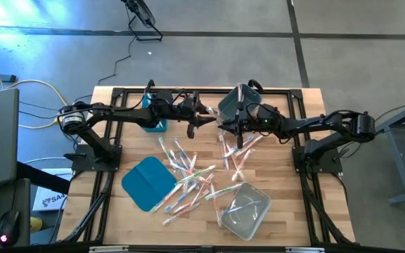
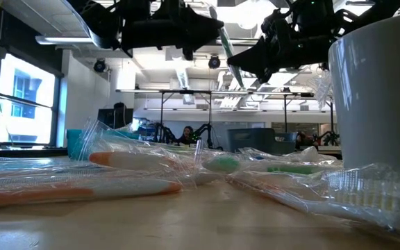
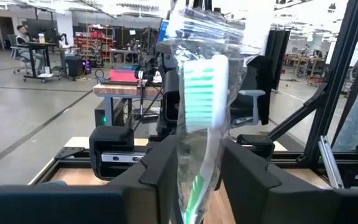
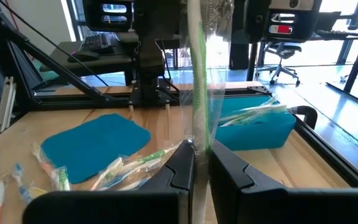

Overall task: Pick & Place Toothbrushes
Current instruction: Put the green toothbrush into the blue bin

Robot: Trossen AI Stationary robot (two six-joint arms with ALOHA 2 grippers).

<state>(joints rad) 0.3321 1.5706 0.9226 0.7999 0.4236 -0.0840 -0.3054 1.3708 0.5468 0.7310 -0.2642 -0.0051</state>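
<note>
Our right gripper (image 4: 201,167) is pinched on a wrapped green toothbrush (image 4: 197,81), which stands upright between its fingers (image 4: 178,168) and rises well above them. From above we see this gripper (image 1: 239,128) near the middle of the table's far edge, with the grey bin (image 1: 239,105) just behind it.

Our left gripper (image 3: 199,168) has its fingers (image 3: 160,168) on either side of the same wrapped toothbrush (image 3: 204,99), green-bristled head up. They sit close against the wrapper, but we cannot tell whether they press it or stand slightly off it. From above, this gripper (image 1: 201,117) faces the right one, near it, and the teal bin (image 1: 155,124) lies behind it, toward the left arm's base. A few wrapped brushes (image 4: 253,113) stick out of that bin's top.

Below both grippers, on the near side of the wooden table (image 1: 294,211), lies the loose pile of toothbrushes (image 1: 188,176), scattered in clear wrappers with green, orange and blue parts. The teal lid (image 1: 146,183) lies flat at the pile's left edge, touching some of them. The clear bin (image 1: 246,211) sits on the near right, below the right gripper, with brushes against its rim.

From table height, wrapped brushes (image 2: 117,167) fill the foreground, and both grippers hang overhead.
</note>
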